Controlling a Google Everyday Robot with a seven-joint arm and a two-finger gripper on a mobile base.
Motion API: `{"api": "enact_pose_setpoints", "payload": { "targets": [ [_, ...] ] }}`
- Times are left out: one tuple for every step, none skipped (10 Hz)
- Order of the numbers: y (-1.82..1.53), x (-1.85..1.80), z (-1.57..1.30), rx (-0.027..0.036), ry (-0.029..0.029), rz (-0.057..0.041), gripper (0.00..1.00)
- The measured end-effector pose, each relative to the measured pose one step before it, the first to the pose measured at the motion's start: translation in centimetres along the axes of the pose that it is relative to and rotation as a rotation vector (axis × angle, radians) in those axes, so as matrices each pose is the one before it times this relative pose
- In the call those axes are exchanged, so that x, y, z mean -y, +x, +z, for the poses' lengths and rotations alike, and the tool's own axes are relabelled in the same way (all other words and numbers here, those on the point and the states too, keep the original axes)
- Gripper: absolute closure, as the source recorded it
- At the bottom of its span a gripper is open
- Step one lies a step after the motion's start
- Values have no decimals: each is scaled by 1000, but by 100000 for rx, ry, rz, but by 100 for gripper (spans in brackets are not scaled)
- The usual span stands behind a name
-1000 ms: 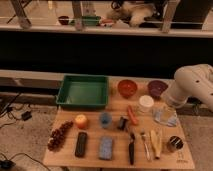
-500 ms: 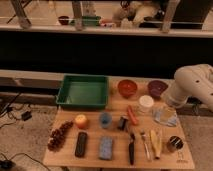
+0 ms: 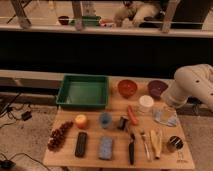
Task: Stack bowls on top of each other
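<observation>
The orange-red bowl (image 3: 127, 88) stands upright at the back of the wooden table (image 3: 90, 159), right of the green tray. The dark purple bowl (image 3: 157, 88) stands beside it to the right, apart from it. My white arm (image 3: 192, 85) reaches in from the right edge. Its gripper (image 3: 166, 110) hangs high just in front of and right of the purple bowl, over a pale crumpled bag (image 3: 165, 118). Neither bowl is held.
A green tray (image 3: 83, 91) is at the back left. A white round container (image 3: 146, 103), carrot (image 3: 132, 116), blue cup (image 3: 105, 119), orange (image 3: 81, 121), grapes (image 3: 59, 136), blue sponge (image 3: 105, 148), cutlery (image 3: 131, 147), banana (image 3: 156, 142) and dark can (image 3: 173, 144) fill the front.
</observation>
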Motion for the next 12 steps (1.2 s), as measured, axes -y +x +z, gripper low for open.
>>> {"api": "enact_pose_setpoints", "payload": {
  "targets": [
    [3,1,-1,-7,6,3,20],
    [-3,2,0,11,12,-3,20],
    [0,0,0,-1,-3,-1,20],
    [2,3,-1,7,4,10,20],
    [10,56,-40,140,180,128,20],
    [-11,96,-41,221,120,176,20],
    [-38,77,61,171,-6,-157,20],
    [-201,169,111,151,132,-943,20],
    [-483,241,231,282,-16,-1162,20],
    [-655,420,273,91,167,-1675,20],
    [-752,407,243,338,-10,-1733,20],
    [-614,371,171,292,27,-1396,20]
  ]
}}
